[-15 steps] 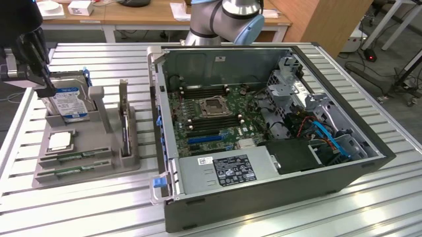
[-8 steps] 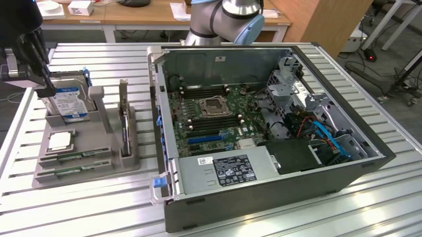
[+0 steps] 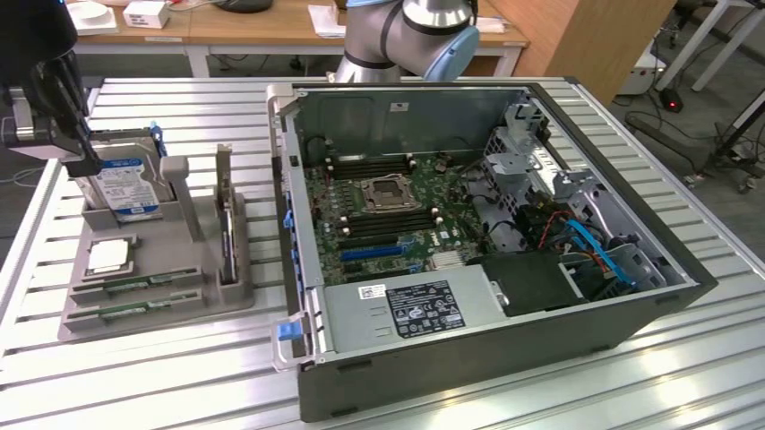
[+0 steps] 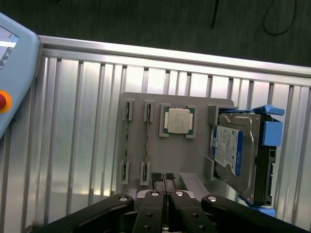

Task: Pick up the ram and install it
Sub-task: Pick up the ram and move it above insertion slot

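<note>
Ram: sat untouched, edge-up, in tray slot beside twin, at the exterior view's left of case. Drive: stood at tray's far end. Gripper: hovered above tray's edge, jaws clenched on nothing.

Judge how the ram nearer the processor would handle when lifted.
The ram is a thin board standing on edge in slots of the holder, so it is probably stiff and light. With only its narrow edge exposed, a grip may slip or tilt it. It is likely fragile if twisted.
</note>
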You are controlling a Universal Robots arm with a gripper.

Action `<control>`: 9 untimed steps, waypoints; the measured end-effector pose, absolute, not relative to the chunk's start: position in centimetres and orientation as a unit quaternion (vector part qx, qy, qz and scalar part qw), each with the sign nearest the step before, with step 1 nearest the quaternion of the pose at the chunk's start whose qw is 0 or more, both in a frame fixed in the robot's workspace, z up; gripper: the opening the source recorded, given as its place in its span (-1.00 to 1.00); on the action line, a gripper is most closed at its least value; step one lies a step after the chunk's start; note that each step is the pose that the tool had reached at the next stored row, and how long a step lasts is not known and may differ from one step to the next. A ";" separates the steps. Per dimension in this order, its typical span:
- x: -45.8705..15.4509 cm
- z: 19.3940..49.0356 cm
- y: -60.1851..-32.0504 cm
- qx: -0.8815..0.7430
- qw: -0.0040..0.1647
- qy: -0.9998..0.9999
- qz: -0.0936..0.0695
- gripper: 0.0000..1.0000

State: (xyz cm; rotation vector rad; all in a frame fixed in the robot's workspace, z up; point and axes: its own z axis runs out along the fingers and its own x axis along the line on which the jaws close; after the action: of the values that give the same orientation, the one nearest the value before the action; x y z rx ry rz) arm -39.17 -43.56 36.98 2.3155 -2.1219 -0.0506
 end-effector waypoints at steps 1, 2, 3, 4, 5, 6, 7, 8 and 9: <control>-39.2 37.0 -43.6 0.737 0.000 -0.676 -0.016 -0.81; -39.2 37.0 -43.6 0.737 0.000 -0.676 -0.016 -0.81; -39.2 37.0 -43.6 0.737 0.000 -0.676 -0.016 -0.81; -39.2 37.0 -43.6 0.737 0.000 -0.676 -0.016 -0.81; -39.2 37.0 -43.6 0.737 0.000 -0.676 -0.016 -0.81; -39.2 37.0 -43.6 0.737 0.000 -0.676 -0.016 -0.81; -39.2 37.0 -43.6 0.737 0.000 -0.676 -0.016 -0.81; -39.2 37.0 -43.6 0.737 0.000 -0.676 -0.016 -0.80; -39.2 37.0 -43.6 0.737 0.000 -0.676 -0.016 -0.69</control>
State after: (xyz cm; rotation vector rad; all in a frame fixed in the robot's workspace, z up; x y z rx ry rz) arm -39.17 -43.56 36.98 2.3158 -2.1222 -0.0507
